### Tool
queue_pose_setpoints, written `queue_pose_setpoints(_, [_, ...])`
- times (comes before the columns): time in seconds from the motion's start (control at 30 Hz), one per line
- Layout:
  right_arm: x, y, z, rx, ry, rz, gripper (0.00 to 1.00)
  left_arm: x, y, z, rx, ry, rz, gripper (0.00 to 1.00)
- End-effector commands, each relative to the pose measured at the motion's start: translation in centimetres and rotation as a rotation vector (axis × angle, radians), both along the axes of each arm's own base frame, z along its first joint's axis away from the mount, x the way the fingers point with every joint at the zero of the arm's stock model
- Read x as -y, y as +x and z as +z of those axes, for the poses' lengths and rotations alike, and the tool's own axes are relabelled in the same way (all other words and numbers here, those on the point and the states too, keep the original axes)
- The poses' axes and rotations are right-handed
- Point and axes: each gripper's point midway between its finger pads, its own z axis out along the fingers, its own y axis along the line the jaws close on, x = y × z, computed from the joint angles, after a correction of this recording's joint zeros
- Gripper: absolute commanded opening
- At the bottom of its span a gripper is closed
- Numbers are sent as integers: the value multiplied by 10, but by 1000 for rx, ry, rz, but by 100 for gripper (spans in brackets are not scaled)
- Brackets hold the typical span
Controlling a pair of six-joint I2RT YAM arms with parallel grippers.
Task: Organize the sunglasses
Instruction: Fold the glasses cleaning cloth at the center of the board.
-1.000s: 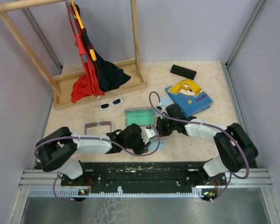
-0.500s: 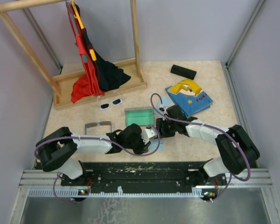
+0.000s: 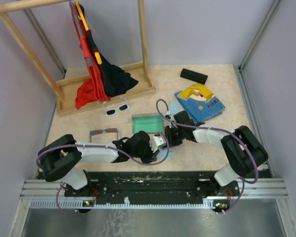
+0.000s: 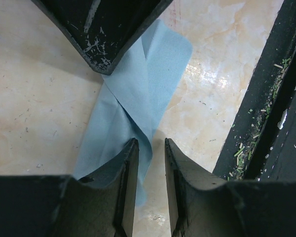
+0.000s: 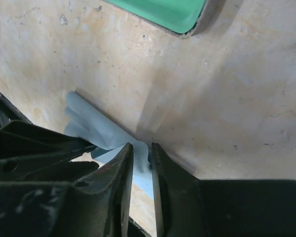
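Observation:
The white-framed sunglasses (image 3: 117,108) lie in front of the wooden rack. The grey wire-framed sunglasses (image 3: 103,132) lie unfolded at the left, beside my left forearm. Both grippers meet at a light-blue cloth (image 4: 138,89) near the table's front edge. My right gripper (image 5: 142,145) pinches a raised fold of that cloth (image 5: 96,131) between its narrow fingertips. My left gripper (image 4: 151,140) stands open, one finger over the cloth's near end, bare table showing in the gap. From above, the left gripper (image 3: 158,143) and right gripper (image 3: 168,134) nearly touch.
An open case with green lining (image 3: 147,122) sits just behind the grippers. A black case (image 3: 194,75) and a colourful book (image 3: 200,102) lie at the back right. The wooden rack (image 3: 108,94) with hanging clothes fills the back left. A black base rail (image 4: 266,113) borders the table's front.
The right gripper's jaws opened and then narrowed again onto the cloth. Its arm shifted slightly. The left arm stayed still.

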Motion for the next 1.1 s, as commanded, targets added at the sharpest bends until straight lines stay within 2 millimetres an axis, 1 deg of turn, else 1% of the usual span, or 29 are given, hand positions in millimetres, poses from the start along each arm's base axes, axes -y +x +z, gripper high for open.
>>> queue_pose_setpoints(0.0, [-10, 6, 14, 45, 67, 25, 17, -1, 0, -4, -2, 18, 8, 34])
queue_pose_setpoints(0.1, [-12, 7, 23, 76, 93, 39, 5, -1, 0, -4, -3, 20, 10, 34])
queue_pose_setpoints(0.17, [-12, 9, 26, 91, 93, 40, 0, -2, -1, -5, -4, 21, 9, 34])
queue_pose_setpoints(0.37, [-10, 8, 37, 133, 104, 47, 0, -2, 0, -4, -3, 20, 14, 34])
queue_pose_setpoints(0.63, [-4, -4, 45, 146, 118, 56, 0, -1, 0, -4, -5, 18, 12, 34])
queue_pose_setpoints(0.8, [1, -16, 43, 122, 122, 52, 0, -1, 0, -4, -4, 19, 14, 34])
queue_pose_setpoints(1.0, [8, -24, 38, 96, 101, 32, 0, -1, 0, -3, -4, 20, 14, 34])
queue_pose_setpoints(1.03, [10, -25, 36, 90, 94, 30, 2, -1, 0, -3, -4, 20, 13, 35])
queue_pose_setpoints(1.07, [11, -26, 34, 81, 85, 27, 8, -1, 0, -3, -4, 19, 14, 35])
